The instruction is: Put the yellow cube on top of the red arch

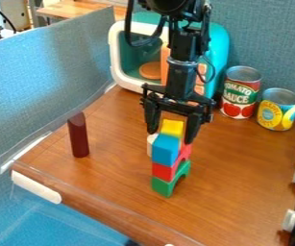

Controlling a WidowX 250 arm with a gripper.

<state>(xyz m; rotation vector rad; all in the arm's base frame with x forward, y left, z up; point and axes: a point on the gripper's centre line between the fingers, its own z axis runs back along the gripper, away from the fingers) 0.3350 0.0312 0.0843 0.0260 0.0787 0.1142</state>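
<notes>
Near end of the stack: green arch (163, 186) is stood on the desk (246, 168) as the base. Red arch (163, 171) is carried on it, lifted clear of the wood. Blue block (165, 150) is set on the near part of the red arch, so only the far part is left for the cube.

Yellow cube (172, 127) is seen just behind the blue block, top face up, roughly level over that far part. Its underside is hidden by the blue block, so contact with the arch can't be confirmed. Jaws (170, 137) are pointed down and spread apart, one each side of the cube; no firm clamp can be made out. Likely at the placing or release step — if seated, a straight lift is called for, since the blue block could be nudged by any sideways drift.

Pale cylinder (151, 144) is part hidden behind the stack. Dark red block (78, 135) is stood upright, well off to the side.

Containers, farther back: yellow-label can (278, 109) and tomato can (240, 96) are stood upright side by side; contents can't be seen. Teal toy oven (219, 43) is shut at the front — a round orange piece (150, 70) is held inside, part of the window being blocked by the arm (178, 45).
</notes>
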